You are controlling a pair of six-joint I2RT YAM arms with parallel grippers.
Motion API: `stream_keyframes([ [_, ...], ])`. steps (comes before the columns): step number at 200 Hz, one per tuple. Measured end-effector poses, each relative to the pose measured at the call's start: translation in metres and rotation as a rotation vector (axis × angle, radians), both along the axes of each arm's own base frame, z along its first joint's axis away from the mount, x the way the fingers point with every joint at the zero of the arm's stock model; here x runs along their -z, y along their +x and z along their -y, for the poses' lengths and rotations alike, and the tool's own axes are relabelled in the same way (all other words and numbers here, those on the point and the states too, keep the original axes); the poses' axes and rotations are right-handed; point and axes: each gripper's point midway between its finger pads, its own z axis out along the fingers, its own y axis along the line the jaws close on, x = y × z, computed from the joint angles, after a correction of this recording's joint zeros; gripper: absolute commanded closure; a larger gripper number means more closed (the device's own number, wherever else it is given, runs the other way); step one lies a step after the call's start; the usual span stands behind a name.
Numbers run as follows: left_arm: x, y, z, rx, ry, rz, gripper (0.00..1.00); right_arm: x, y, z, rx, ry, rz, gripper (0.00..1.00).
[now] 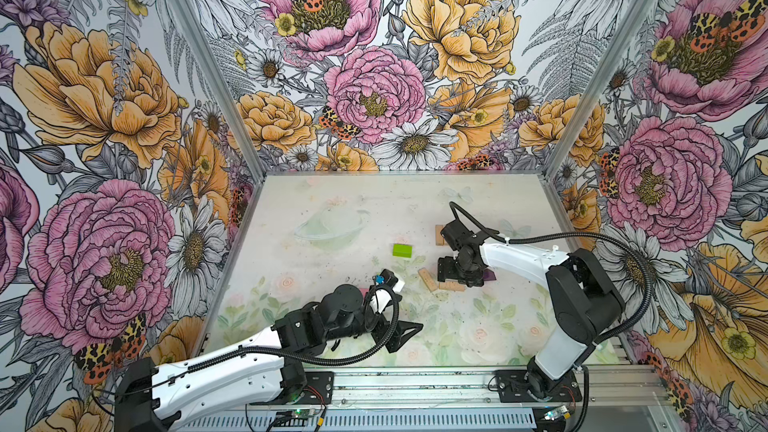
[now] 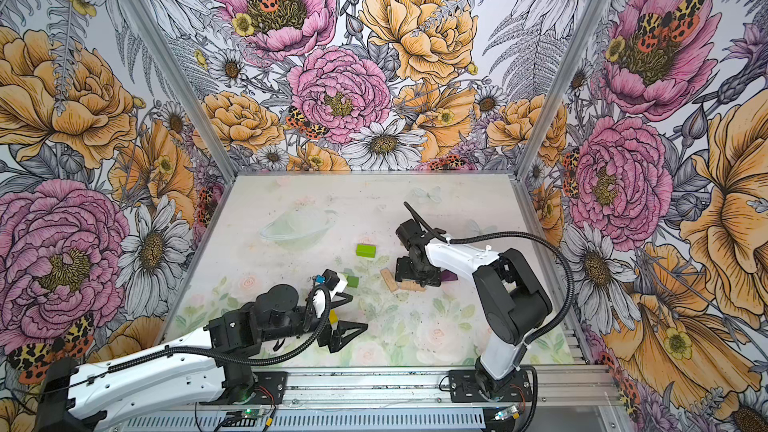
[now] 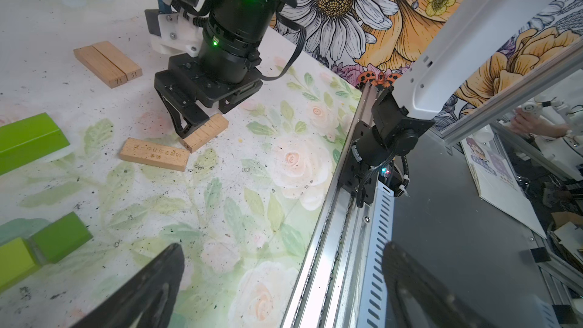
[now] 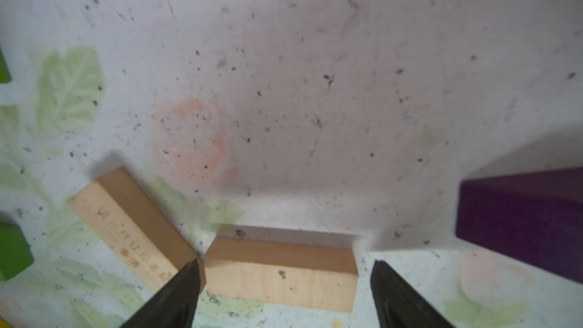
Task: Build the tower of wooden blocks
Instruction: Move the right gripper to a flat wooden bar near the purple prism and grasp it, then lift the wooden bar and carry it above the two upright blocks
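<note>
on the right half of the table (image 1: 332,201), the right gripper (image 4: 284,282) hangs low over a plain tan oblong (image 4: 280,272) that lies flat. its fingers are spread past the block's two ends and do not clamp it. no tower stands yet and every block in view lies loose, so the work seems to be at an early pick of a base piece. the next move probably calls for closing squarely on this oblong and lifting it straight up. a second tan oblong with writing (image 4: 126,225) lies at an angle, its corner just beside one fingertip, and could be nudged or dragged along. the purple peaked piece (image 4: 520,216) sits near on the other side, apart from the jaws. farther back two tan oblongs (image 3: 107,64) lie pressed side by side, and the lime brick (image 1: 402,250) rests alone toward the middle. the left gripper (image 2: 349,314) hovers near the front, fingers wide apart and empty. two green cubes (image 3: 60,236) touch each other just beyond it, and a yellow block (image 2: 332,317) shows partly between its fingers in a top view.
</note>
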Motion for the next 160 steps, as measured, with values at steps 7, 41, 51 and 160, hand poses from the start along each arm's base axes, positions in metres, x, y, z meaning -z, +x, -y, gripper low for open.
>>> stream_keyframes([
  [7,0.0004,0.0001,-0.0001,-0.001,0.001,0.000,0.01,0.0029,-0.0004,-0.0004,-0.002,-0.001,-0.008,0.13],
  [41,0.0025,0.0009,-0.0012,-0.007,0.008,-0.001,0.01,0.0075,-0.0007,-0.0008,-0.004,-0.007,-0.018,0.13],
  [51,0.0041,0.0013,-0.0017,-0.010,0.012,-0.002,0.01,0.0077,-0.0009,-0.0008,-0.004,-0.008,-0.019,0.13],
  [160,0.0064,0.0020,-0.0057,-0.024,0.016,0.004,0.01,0.0078,-0.0008,-0.0028,-0.003,-0.011,-0.018,0.13],
])
